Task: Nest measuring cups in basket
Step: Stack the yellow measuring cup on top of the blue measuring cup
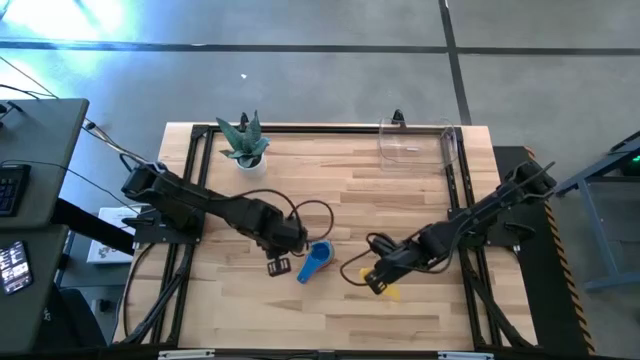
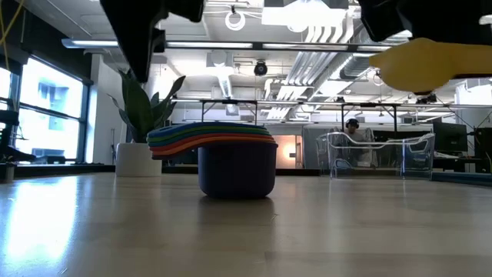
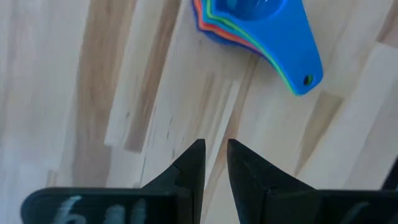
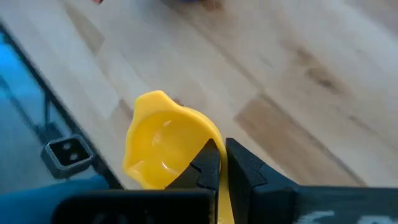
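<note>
1. Right gripper (image 4: 217, 163) has its fingers pressed together on the rim of the yellow cup (image 4: 163, 149); cup hangs clear of the table, bowl tipped sideways, near the front edge.
2. Left gripper (image 3: 215, 163) hovers just beside the stack of cups (image 1: 314, 262), fingers nearly together with a thin gap, pinching nothing.
3. Stack sits mid-table: blue on top, then green, orange, red edges showing, dark purple bowl at the bottom in the low view. Handles fan out slightly.
4. Basket (image 1: 416, 142) is at the far right of the table, well apart from the stack and from both grippers. No cup in it that I can see.
5. Risk: pinch is on a thin rim only, so the yellow cup could swivel or slip out during transit, likely if the arm moves fast.
6. Risk: tilted bowl may catch the blue rim on nesting and shove or tip the light stack; nothing is steadying it.
7. Risk: left gripper sits close enough to be in the right arm's path to the stack.
8. Surface: pale wood-plank table (image 1: 340, 210), smooth, dark frame around it; potted plant (image 1: 243, 143) at the far left.
9. Room: open workshop, ceiling ducts and lights, desks and monitors behind, windows on one side.
</note>
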